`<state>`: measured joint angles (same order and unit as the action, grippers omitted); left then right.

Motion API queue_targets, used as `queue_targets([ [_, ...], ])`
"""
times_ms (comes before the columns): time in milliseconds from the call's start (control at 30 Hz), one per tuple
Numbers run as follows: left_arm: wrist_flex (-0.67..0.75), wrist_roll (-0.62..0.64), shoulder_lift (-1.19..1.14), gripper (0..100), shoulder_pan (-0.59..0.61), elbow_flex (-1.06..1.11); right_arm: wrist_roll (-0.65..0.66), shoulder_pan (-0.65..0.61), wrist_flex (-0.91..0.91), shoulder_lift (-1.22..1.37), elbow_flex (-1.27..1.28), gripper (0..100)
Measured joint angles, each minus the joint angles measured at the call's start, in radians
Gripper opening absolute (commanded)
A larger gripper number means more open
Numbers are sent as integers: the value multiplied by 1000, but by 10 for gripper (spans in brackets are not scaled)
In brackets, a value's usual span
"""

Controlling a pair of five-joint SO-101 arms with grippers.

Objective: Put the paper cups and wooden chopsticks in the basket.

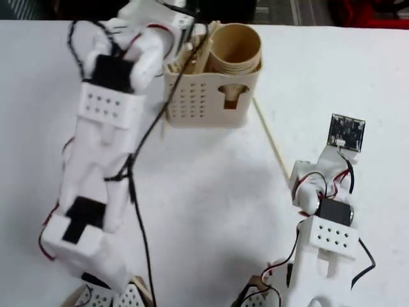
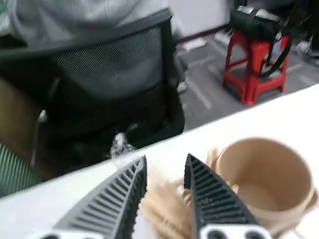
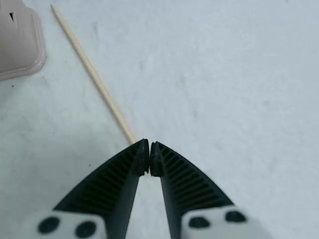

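Observation:
A cream basket [image 1: 204, 99] stands at the table's far middle. Stacked paper cups [image 1: 235, 48] sit in its right half and a bundle of wooden chopsticks [image 1: 192, 54] in its left half. My left gripper [image 2: 164, 172] hangs open above those chopsticks [image 2: 162, 211], with the top cup [image 2: 266, 179] beside it. One loose chopstick [image 1: 271, 141] lies flat on the table, running from the basket's right corner toward the right arm [image 1: 323, 211]. My right gripper [image 3: 148, 157] is shut, and the chopstick's [image 3: 94, 77] near end lies just at its tips.
The left arm [image 1: 108, 109] stretches over the table's left side up to the basket. A basket corner [image 3: 20, 47] appears in the right wrist view. Beyond the far table edge are a mesh chair [image 2: 114, 74] and a red stool [image 2: 254, 64].

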<state>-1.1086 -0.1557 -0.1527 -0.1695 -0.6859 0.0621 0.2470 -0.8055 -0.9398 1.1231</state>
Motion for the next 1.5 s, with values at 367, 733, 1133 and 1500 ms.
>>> queue_targets([
  [367,-443,0,101,264,158,0,0,0,0,0,0,20],
  [733,-592,-17,101,264,238,138,0,0,110,0,84,20],
  [1133,-143,-49,101,264,239,773,0,-2,118,0,87,20],
  [1500,269,-49,91,263,157,1063,0,-2,118,0,87,20],
])
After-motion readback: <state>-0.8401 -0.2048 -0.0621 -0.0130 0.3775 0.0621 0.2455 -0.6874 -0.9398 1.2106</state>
